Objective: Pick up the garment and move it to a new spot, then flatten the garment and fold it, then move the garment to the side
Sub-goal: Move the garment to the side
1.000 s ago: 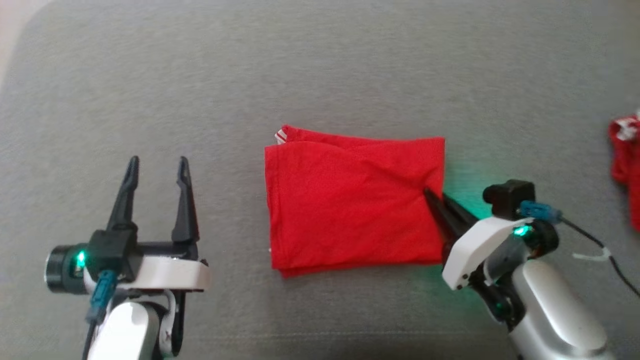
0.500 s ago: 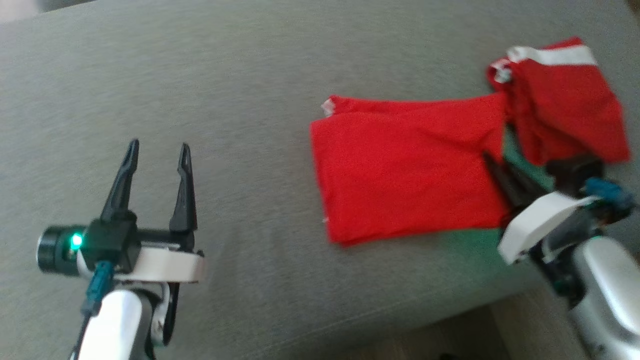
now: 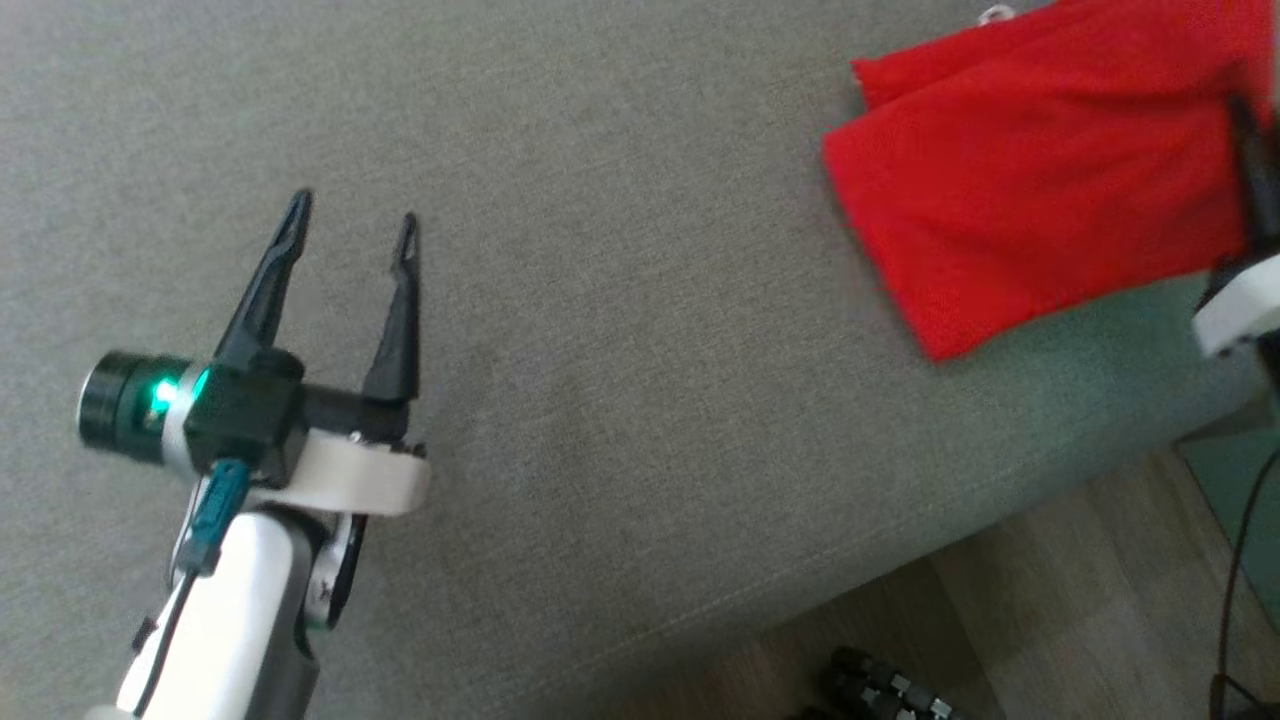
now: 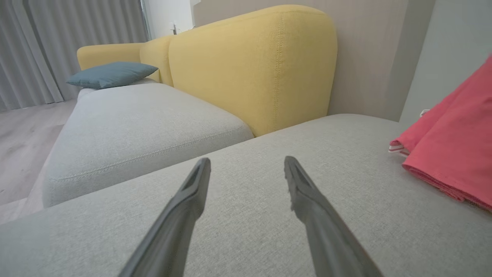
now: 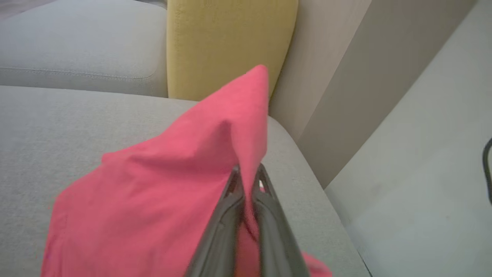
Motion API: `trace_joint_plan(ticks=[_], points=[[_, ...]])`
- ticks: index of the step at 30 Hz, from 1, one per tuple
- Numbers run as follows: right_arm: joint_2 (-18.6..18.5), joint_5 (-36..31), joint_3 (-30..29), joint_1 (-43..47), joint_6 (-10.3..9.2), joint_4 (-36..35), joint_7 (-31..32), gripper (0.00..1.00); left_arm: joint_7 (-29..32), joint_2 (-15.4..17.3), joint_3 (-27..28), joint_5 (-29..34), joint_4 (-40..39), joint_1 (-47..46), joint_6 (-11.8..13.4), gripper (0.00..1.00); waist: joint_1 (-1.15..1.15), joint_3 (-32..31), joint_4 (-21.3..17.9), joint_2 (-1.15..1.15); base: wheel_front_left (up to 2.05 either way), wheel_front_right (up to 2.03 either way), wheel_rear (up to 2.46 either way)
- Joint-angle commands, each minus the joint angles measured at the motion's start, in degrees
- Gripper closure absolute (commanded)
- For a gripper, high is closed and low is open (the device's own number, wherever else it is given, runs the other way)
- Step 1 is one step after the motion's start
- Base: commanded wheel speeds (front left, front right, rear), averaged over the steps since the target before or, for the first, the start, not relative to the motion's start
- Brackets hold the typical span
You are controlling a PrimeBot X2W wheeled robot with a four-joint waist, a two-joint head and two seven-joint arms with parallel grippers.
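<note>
Grey cushion (image 3: pixel 620 350), 1 garment (image 3: pixel 1040 190), left pincer (image 3: pixel 354 208) spread, right pincer (image 5: pixel 248 169) gripping it

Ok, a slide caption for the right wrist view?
Right gripper pinches a raised edge of the red garment over the grey cushion.

Grey sofa seat (image 4: pixel 134 123), yellow backrest (image 4: pixel 250 65), blue cushion (image 4: pixel 111 74), grey curtains (image 4: pixel 30 46), pale wooden floor (image 4: pixel 23 134)
</note>
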Motion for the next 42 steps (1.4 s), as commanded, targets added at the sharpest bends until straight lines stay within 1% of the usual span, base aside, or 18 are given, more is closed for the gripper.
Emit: trace_joint_plan(ticks=[1,7,11,14,18,20,21,23,24,25,30,34,37,42], points=[[-2.4,-0.7,-1.2,-1.7,0.19,-0.9,-1.0,1.0,0.3,0.9,1.2,0.9,-2.3,-2.9,-0.3,0.0,0.0,1.2,0.1,0.0,0.0,0.0,0.0],[-2.2,-0.8,-5.6,-4.1,0.19,2.8,-0.4,1.0,0.4,0.5,-0.5,1.8,-2.4,-5.8,-1.0,0.0,0.0,3.9,0.7,0.0,0.0,0.0,0.0],[-0.8,-1.1,-10.0,-5.3,0.19,5.4,1.5,1.0,0.3,0.4,-1.3,2.4,-2.6,-7.7,-1.3,0.0,0.0,6.2,1.2,0.0,0.0,0.0,0.0],[0.8,-1.4,-13.1,-6.5,0.19,7.1,2.4,1.0,0.2,0.4,-1.7,2.6,-2.7,-9.0,-1.6,0.0,0.0,7.9,1.2,0.0,0.0,0.0,0.0],[2.1,-1.9,-14.9,-8.2,0.19,9.4,3.1,1.0,0.2,0.4,-2.0,2.8,-2.5,-10.2,-1.9,0.0,0.0,9.5,1.4,0.0,0.0,0.0,0.0],[2.6,-2.4,-15.8,-9.3,0.19,11.3,3.5,1.0,0.1,0.3,-2.3,2.9,-2.3,-10.9,-2.1,0.0,0.0,10.2,1.6,0.0,0.0,0.0,0.0],[3.0,-3.0,-17.0,-10.4,0.19,13.5,3.8,1.0,0.0,0.3,-2.5,3.0,-2.1,-11.5,-2.2,0.0,0.0,10.7,1.8,0.0,0.0,0.0,0.0],[3.8,-3.8,-18.4,-11.1,0.19,15.8,4.5,0.62,-0.2,0.3,-2.7,3.0,-1.9,-12.0,-2.3,0.0,0.0,10.9,2.0,0.0,0.0,0.0,0.0],[4.2,-4.4,-18.9,-11.4,0.19,16.4,4.5,0.4,-0.2,0.2,-2.9,3.0,-1.8,-12.3,-2.4,0.0,0.0,10.9,2.2,0.0,0.0,0.0,0.0],[4.6,-4.8,-19.4,-11.5,0.19,16.9,4.3,0.0,-0.3,0.2,-3.0,2.9,-1.8,-12.4,-2.4,0.0,0.0,10.9,2.3,0.0,0.0,0.0,0.0],[6.4,-7.3,-22.0,-10.8,0.19,18.2,3.2,0.0,-0.8,-0.2,-3.4,2.7,-1.3,-12.4,-2.1,0.0,0.0,9.9,2.8,0.0,0.0,0.0,0.0],[7.8,-8.1,-23.0,-8.3,0.19,16.2,-0.2,0.0,-1.1,-0.4,-3.5,2.2,-0.8,-12.0,-2.0,0.0,0.0,8.8,3.2,0.0,0.0,0.0,0.0],[9.9,-7.9,-21.3,-5.0,0.19,12.0,-3.1,0.0,-1.4,-0.4,-3.4,1.8,-0.2,-11.2,-1.8,0.0,0.0,7.3,3.5,0.0,0.0,0.0,0.0],[14.4,-7.0,-16.1,2.8,0.19,1.6,-6.1,0.0,-1.6,-0.8,-3.1,0.8,0.7,-9.1,-0.9,0.0,0.0,4.1,4.6,0.0,0.0,0.0,0.0]])
